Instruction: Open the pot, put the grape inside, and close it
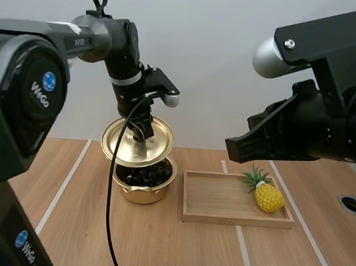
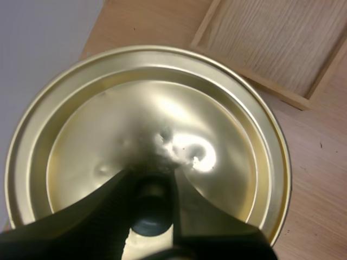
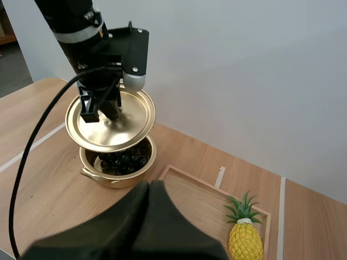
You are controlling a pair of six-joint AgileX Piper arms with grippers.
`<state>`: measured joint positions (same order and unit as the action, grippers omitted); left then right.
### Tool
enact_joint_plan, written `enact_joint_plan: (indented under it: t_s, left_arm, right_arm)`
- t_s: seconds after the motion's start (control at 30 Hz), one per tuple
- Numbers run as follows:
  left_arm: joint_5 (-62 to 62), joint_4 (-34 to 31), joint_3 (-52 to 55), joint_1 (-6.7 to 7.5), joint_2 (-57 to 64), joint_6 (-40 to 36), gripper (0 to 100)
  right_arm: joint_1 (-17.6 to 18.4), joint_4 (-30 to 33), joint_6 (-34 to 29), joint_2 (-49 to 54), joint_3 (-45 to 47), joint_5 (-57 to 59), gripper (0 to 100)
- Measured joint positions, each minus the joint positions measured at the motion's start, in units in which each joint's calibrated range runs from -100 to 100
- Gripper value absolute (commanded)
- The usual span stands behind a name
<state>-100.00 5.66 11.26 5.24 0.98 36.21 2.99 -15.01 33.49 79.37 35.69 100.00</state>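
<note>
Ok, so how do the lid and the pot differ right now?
The lid hangs in the air, pinched by its knob in the left gripper, while the pot sits on the table just below it. The lid is a shallow, bare disc; the pot is deeper and holds dark grapes. Both are shiny gold metal.
</note>
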Motion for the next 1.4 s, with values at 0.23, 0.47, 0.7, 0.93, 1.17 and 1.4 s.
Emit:
enact_joint_plan:
  t_s: [0.23,0.47,0.7,0.93,1.17,1.4]
  left_arm:
    - [0.00,1.85,0.03,0.00,-6.93,3.57,0]
    - [0.00,3.13,0.03,0.00,-10.94,5.84,0]
    - [0.00,3.34,0.03,0.00,-13.06,6.98,0]
    - [0.19,3.61,-0.20,0.00,-14.64,6.98,0]
    - [0.03,3.87,-0.62,0.00,-15.16,6.98,0]
    - [0.03,3.87,-0.62,0.00,-15.16,7.01,65]
  right_arm:
    - [0.00,0.34,0.00,0.00,0.00,0.00,0]
    - [0.00,0.34,0.00,0.00,0.00,0.00,0]
    - [0.00,0.34,0.00,0.00,0.00,0.00,0]
    - [0.00,0.34,0.00,0.00,0.00,0.00,0]
    - [0.00,0.34,0.00,0.00,0.00,0.00,0]
    - [0.00,0.34,0.00,0.00,0.00,0.00,0]
